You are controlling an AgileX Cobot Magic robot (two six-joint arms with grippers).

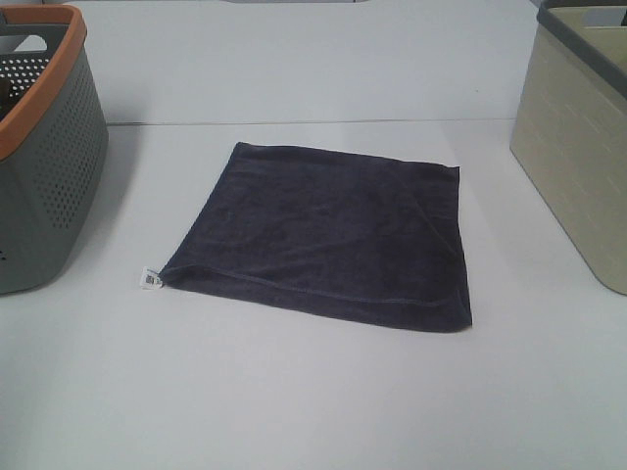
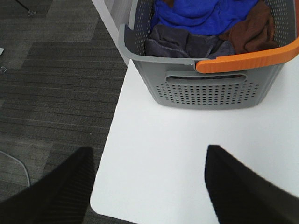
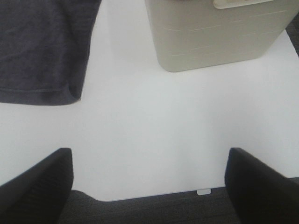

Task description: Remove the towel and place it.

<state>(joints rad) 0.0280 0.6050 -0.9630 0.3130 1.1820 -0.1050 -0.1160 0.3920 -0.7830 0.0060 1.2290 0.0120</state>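
The dark navy-charcoal towel (image 1: 328, 235) lies spread flat on the white table (image 1: 294, 392), between the two baskets, its small white tag (image 1: 149, 278) at the near left corner. Part of it shows in the right wrist view (image 3: 42, 46). Neither arm shows in the exterior high view. My left gripper (image 2: 149, 186) is open and empty above the table's corner, short of the grey basket. My right gripper (image 3: 149, 182) is open and empty above the table's near edge, to the right of the towel's corner.
A grey perforated basket with an orange rim (image 1: 49, 157) stands at the left; the left wrist view shows it (image 2: 215, 88) holding blue, grey and brown cloths. A beige basket (image 1: 578, 147) stands at the right (image 3: 215, 37). Grey carpet (image 2: 46, 93) lies beyond the table's edge.
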